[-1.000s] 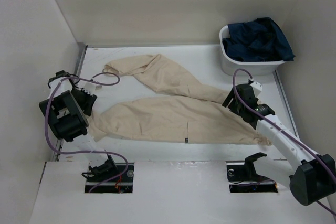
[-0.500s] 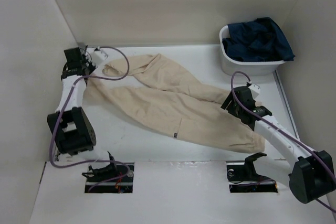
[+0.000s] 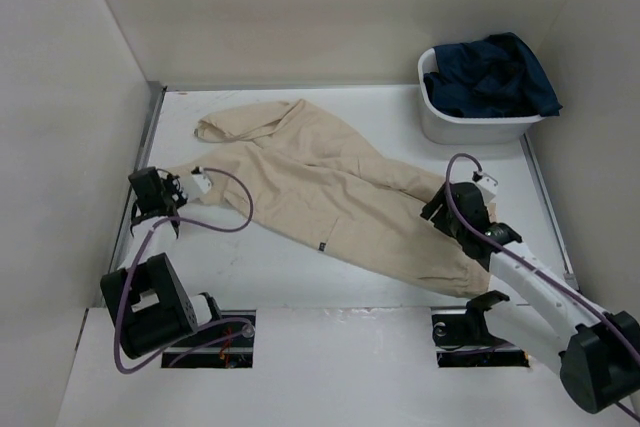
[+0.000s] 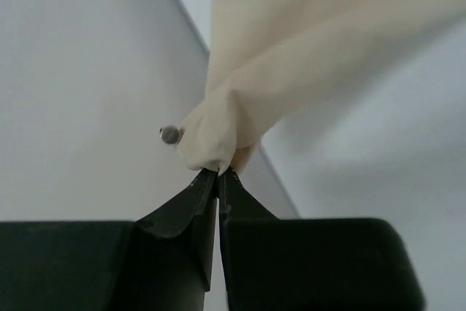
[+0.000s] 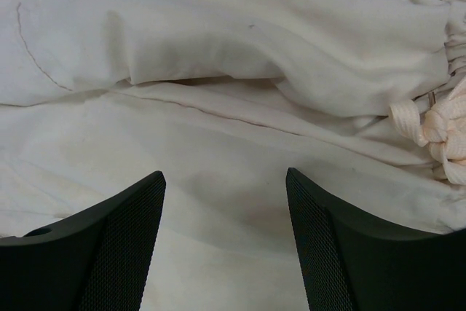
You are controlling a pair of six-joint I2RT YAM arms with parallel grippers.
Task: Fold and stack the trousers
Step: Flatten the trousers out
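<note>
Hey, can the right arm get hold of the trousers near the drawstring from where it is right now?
Probably yes. The right gripper hangs open directly over the trousers, with the drawstring just off to one side and nothing lying between it and the cloth.

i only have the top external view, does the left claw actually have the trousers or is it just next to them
Observer: It has them. The left wrist view shows the left claw shut on a small bunched fold of the trousers, pinched at its very end.
Operator: and the right one, gripping anything
Observer: No. The right wrist view shows the right claw open and spread over the cloth, with none of it pinched.
Operator: which part of the trousers is it over
Observer: The waist end. A knotted drawstring lies at the right edge of that view.
</note>
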